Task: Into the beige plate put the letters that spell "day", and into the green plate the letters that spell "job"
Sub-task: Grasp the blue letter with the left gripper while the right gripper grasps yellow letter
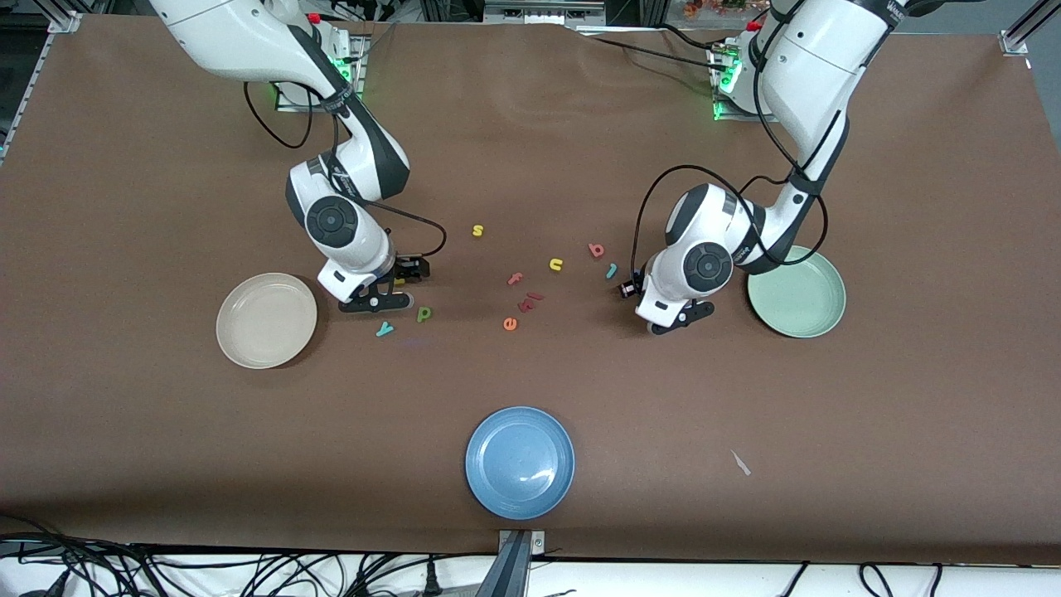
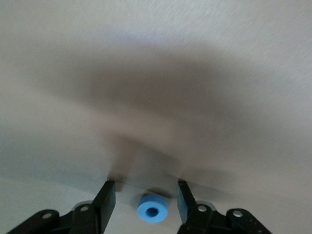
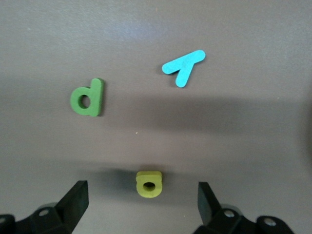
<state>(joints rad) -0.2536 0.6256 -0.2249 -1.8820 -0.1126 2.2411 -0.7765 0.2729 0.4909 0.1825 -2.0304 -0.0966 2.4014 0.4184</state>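
My left gripper [image 1: 675, 319] is low at the table beside the green plate [image 1: 800, 294], which has nothing in it. The blue ring "o" [image 2: 152, 208] lies between its fingers [image 2: 108, 200] with a gap on each side; the front view hides it. The red-pink "b" [image 1: 596, 249] and teal "j" [image 1: 612, 269] lie close by. My right gripper [image 1: 380, 300] stands wide open around the yellow rounded letter [image 3: 148, 184], not touching it. The green p-like letter [image 1: 423, 313] and teal "y" [image 1: 384, 329] lie beside it, near the bare beige plate [image 1: 266, 320].
Mid-table lie a yellow "s" [image 1: 477, 230], a yellow "u" [image 1: 556, 264], a reddish "f" [image 1: 515, 279], an orange "e" [image 1: 510, 324] and more reddish pieces [image 1: 530, 300]. A blue plate [image 1: 520, 461] sits nearest the front camera. A white scrap [image 1: 740, 463] lies beside it.
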